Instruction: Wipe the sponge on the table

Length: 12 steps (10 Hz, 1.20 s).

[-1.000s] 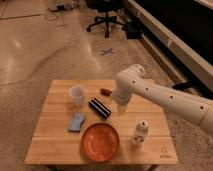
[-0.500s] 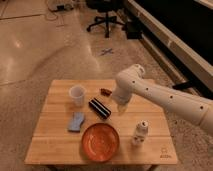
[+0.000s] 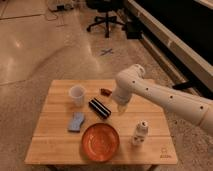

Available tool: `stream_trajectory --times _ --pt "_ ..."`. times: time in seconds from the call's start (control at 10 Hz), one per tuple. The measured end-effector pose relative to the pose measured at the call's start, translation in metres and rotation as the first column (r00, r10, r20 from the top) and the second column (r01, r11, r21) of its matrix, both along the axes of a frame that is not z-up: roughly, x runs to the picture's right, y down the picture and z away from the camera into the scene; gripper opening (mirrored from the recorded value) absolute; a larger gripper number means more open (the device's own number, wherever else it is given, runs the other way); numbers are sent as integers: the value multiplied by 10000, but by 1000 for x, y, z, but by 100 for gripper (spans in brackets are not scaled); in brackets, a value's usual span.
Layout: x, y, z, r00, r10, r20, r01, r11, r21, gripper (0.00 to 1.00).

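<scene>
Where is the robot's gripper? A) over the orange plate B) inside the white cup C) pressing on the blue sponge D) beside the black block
D: the gripper hangs beside the black block, over the table, well apart from the sponge.

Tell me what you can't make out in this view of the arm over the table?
- Robot arm: the right edge cuts it off, so its base is unseen.
- Gripper, fingers open, beside the black ribbed block: its height above the table cannot be judged from this one view.
- Small reddish object behind the block: too small to identify.
- Corner logo: too small to read.
</scene>
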<state>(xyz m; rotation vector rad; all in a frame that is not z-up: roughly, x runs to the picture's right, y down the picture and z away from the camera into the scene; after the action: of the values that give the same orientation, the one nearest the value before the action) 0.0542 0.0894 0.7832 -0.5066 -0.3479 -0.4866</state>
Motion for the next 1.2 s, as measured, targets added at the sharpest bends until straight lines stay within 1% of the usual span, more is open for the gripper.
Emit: stream_trajectory --times 1.0,1.1,1.2 --pt "0 0 0 10000 0 0 0 10000 0 65" --pt "-1 0 0 10000 -28 17 28 10000 7 65" --pt "-7 0 0 9997 -179 161 179 9998 26 65"
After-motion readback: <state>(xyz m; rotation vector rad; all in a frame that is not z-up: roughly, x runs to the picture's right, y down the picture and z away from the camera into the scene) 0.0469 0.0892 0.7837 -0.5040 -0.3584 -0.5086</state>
